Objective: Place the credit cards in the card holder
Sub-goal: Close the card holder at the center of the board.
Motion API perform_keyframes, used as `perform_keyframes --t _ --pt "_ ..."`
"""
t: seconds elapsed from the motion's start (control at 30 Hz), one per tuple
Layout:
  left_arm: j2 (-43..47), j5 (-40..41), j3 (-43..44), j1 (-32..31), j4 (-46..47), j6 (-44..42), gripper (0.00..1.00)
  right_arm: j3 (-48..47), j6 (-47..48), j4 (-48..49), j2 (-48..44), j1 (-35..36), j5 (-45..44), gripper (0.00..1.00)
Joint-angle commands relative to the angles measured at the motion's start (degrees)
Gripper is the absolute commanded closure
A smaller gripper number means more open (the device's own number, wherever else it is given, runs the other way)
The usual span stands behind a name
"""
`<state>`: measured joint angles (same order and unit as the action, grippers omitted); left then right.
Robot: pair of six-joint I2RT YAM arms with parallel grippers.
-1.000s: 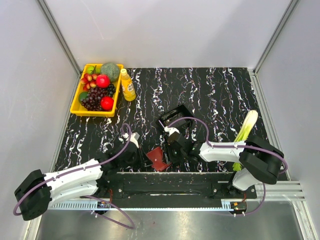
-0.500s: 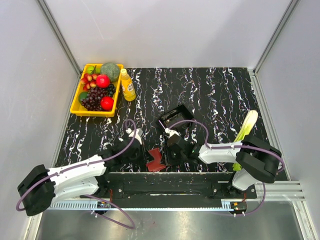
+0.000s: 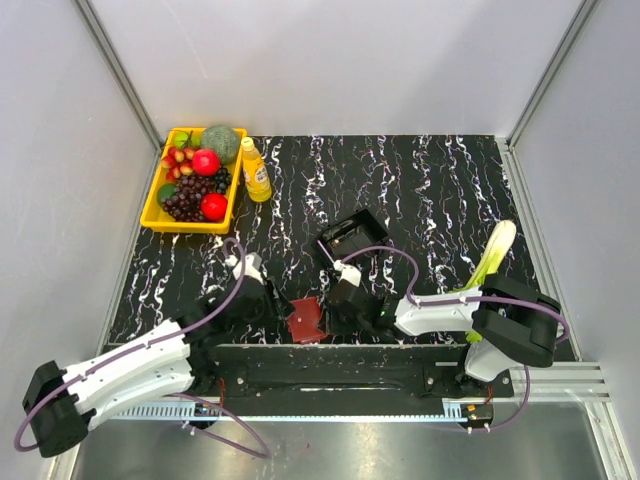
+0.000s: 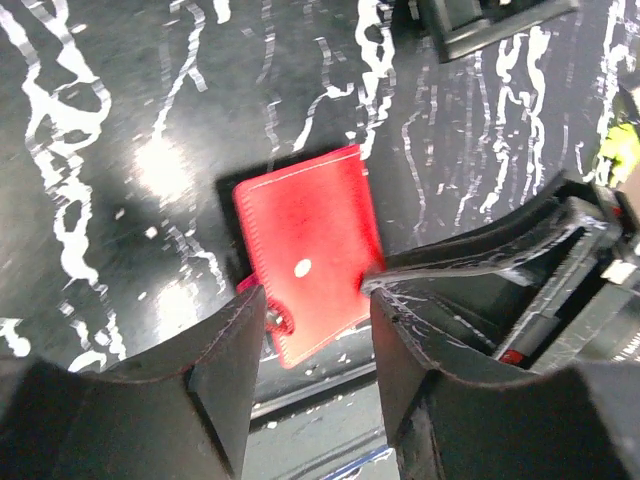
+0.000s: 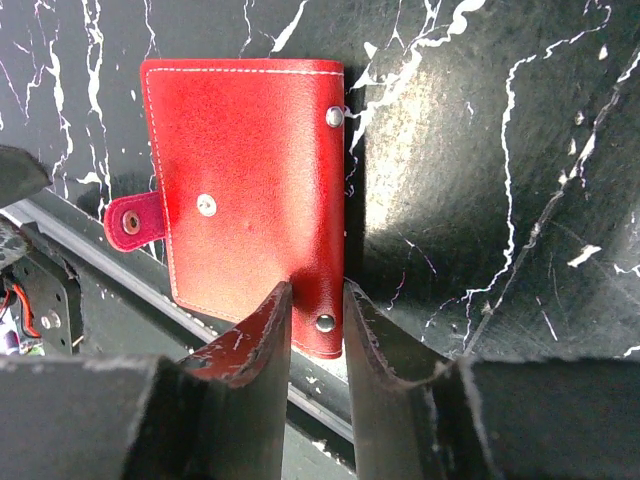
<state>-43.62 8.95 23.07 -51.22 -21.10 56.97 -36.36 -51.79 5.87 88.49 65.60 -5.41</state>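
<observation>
The card holder, a shut dark red wallet with a snap tab, sits at the table's near edge. In the right wrist view my right gripper is shut on the studded spine edge of the card holder. My left gripper is just left of it. In the left wrist view that left gripper stands open over the near end of the card holder, gripping nothing. A right finger touches the wallet's right edge. No credit cards are in view.
A black box-like tray stands just behind the grippers. A yellow tray of fruit and a yellow bottle are at the back left. A green leek lies at the right. A metal rail runs along the near edge.
My left gripper has opened, let go of the card holder and drawn back to the left. My right gripper has closed on the wallet's edge, and the wallet has shifted slightly left.
</observation>
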Motion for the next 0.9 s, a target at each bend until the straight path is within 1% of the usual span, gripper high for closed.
perform_keyframes --t 0.0,0.07,0.1,0.17,0.27,0.4,0.5,0.7,0.77,0.8,0.87 --pt "5.11 5.2 0.4 -0.02 -12.46 5.69 0.49 -1.08 -4.37 -4.02 1.86 1.63 -8.74 0.68" --pt "6.34 3.37 -1.7 -0.02 -11.78 8.15 0.49 -1.35 -4.37 -4.46 1.69 1.63 -9.53 0.68" --pt "6.7 1.7 -3.28 -0.37 -10.12 8.94 0.49 -1.35 -4.37 -4.46 1.43 1.63 -9.79 0.68" --pt "7.14 0.81 -5.66 -1.07 -6.16 10.0 0.48 -1.08 -4.63 -4.55 0.99 1.72 -10.14 0.68" --pt "5.57 -0.16 -6.81 -1.77 -0.44 9.83 0.47 -0.99 -4.99 -4.11 0.81 1.72 -9.89 0.68" --pt "1.26 1.15 -6.55 -2.57 4.04 8.95 0.48 -1.78 -4.81 -3.94 1.16 1.81 -9.97 0.67" --pt "1.08 2.82 -6.11 -2.57 6.33 8.07 0.48 -2.49 -4.11 -3.93 1.69 1.98 -9.62 0.67" --pt "0.99 4.23 -4.26 -2.57 5.28 7.28 0.46 -2.93 -3.14 -3.76 1.86 2.34 -9.27 0.67" --pt "0.03 4.67 -3.21 -2.57 3.53 7.02 0.46 -3.19 -2.88 -3.76 2.13 2.34 -9.01 0.67" --pt "-0.67 4.76 -2.68 -2.57 3.0 6.67 0.46 -3.37 -2.7 -3.67 2.3 2.34 -8.92 0.67" --pt "-1.82 4.5 -1.72 -2.57 2.04 6.23 0.5 -3.45 -2.61 -3.76 2.3 2.34 -8.83 0.67"
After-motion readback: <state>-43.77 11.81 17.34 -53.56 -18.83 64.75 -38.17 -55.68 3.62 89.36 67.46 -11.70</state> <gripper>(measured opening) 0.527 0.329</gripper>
